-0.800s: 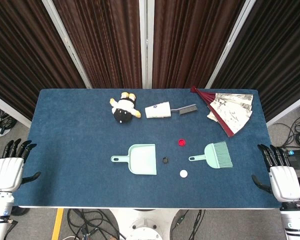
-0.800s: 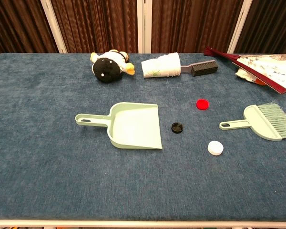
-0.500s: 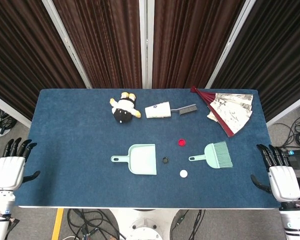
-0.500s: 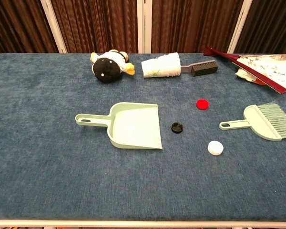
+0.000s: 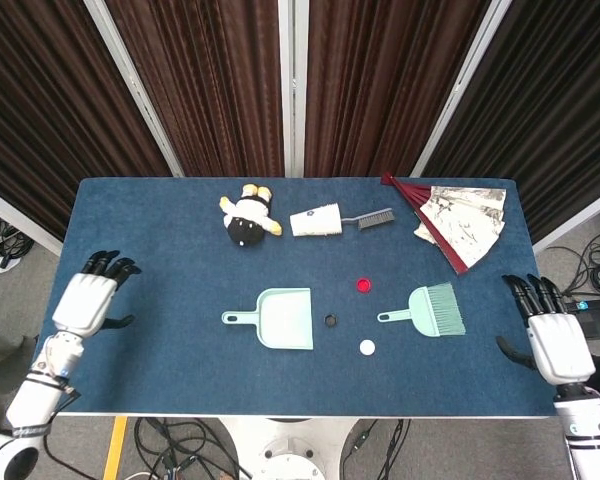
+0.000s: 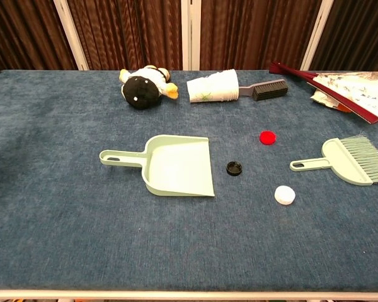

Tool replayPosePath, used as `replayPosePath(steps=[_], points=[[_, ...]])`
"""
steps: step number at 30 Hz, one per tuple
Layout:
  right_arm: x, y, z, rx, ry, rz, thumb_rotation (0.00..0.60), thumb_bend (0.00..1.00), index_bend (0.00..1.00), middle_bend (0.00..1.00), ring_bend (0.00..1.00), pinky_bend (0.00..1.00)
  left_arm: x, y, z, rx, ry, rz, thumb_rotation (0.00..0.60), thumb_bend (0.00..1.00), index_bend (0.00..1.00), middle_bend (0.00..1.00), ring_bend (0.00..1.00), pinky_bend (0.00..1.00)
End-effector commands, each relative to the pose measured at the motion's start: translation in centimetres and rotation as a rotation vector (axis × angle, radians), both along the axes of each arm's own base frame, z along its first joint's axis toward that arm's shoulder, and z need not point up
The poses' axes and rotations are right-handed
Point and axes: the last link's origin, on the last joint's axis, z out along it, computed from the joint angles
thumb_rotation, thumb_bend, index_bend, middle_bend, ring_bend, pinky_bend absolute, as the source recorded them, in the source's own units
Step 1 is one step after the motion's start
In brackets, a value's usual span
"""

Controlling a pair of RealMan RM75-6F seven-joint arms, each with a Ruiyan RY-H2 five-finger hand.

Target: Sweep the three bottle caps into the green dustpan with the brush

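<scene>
Both hands are held empty with fingers spread: the left hand (image 5: 83,300) over the desk (image 5: 160,230) edge, the right hand (image 5: 552,338) beside it. The white cap (image 6: 285,195), black cap (image 6: 235,168) and red cap (image 6: 267,137) are seen between dustpan (image 6: 176,166) and brush (image 6: 349,160).

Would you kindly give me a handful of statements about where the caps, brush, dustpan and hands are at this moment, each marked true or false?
1. The green dustpan has all three caps inside it. False: it is empty and the caps lie on the cloth.
2. The black cap is the cap nearest the dustpan's open edge. True.
3. The right hand grips the green brush. False: that hand holds nothing and sits at the table's right edge, apart from the brush.
4. The red cap lies farther from the robot than the white cap. True.
5. The left hand is over the table's left part, holding nothing. True.
</scene>
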Motion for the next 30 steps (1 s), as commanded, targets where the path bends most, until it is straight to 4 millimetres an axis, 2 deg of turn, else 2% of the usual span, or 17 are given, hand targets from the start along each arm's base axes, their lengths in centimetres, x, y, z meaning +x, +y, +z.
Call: replayPosePath(steps=[1,8,14,20,30], points=[[0.8,-2.7,-3.1,0.131,0.002,0.022,0.600,0.22,0.10,0.20,0.00,0.00,1.5,1.3,-1.5,-0.022,-0.036,-0.028,0.600,0.07,0.28,0.21,0.11,0.12],[2.8,-7.7,-10.5,0.317,0.119,0.071,0.600,0.22,0.27,0.31,0.00,0.00,2.4,1.1,-1.9,-0.009,-0.050,-0.062,0.600,0.07,0.28,0.21,0.11,0.12],[4.1,-10.1,-15.2,0.368,0.238,0.125,0.600,0.22,0.32,0.33,0.00,0.00,2.1,0.7,-1.8,-0.007,-0.063,-0.050,0.600,0.07,0.28,0.21,0.11,0.12],[4.3,-10.0,-17.3,0.344,0.301,0.166,0.600,0.22,0.36,0.37,0.03,0.02,1.9,0.5,-2.4,-0.033,-0.070,-0.034,0.600,0.07,0.28,0.21,0.11,0.12],[3.3,-9.5,-18.0,0.303,0.364,0.184,0.600,0.23,0.42,0.41,0.05,0.03,1.8,0.5,-3.1,-0.057,-0.081,-0.025,0.600,0.07,0.27,0.21,0.11,0.12]])
